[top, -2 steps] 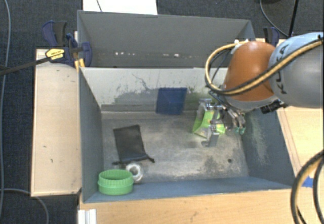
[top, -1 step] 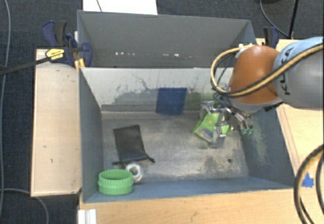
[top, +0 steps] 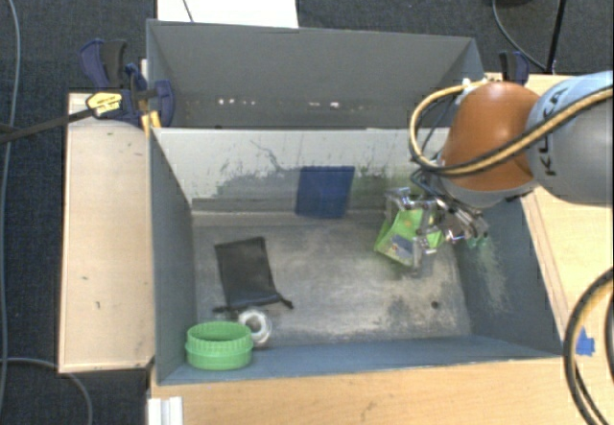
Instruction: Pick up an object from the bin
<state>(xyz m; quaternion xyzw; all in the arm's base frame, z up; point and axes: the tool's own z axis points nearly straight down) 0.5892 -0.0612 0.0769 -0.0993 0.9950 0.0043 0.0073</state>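
Camera view puts my gripper (top: 427, 229) against a green-and-white packet (top: 398, 239) near the right wall of the bin (top: 499, 271). Whether I'm clamped on it I cannot tell (my wrist crowds it). I'd rise straight up, keeping off that wall. Open floor lies leftward, toward the black pouch (top: 245, 270).

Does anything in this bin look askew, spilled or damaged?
Nothing looks spilled or broken. The one crooked thing is the green-and-white packet, which sits tilted right at the gripper in the right part of the bin. The blue square block rests against the back wall, and the dark pouch lies flat.
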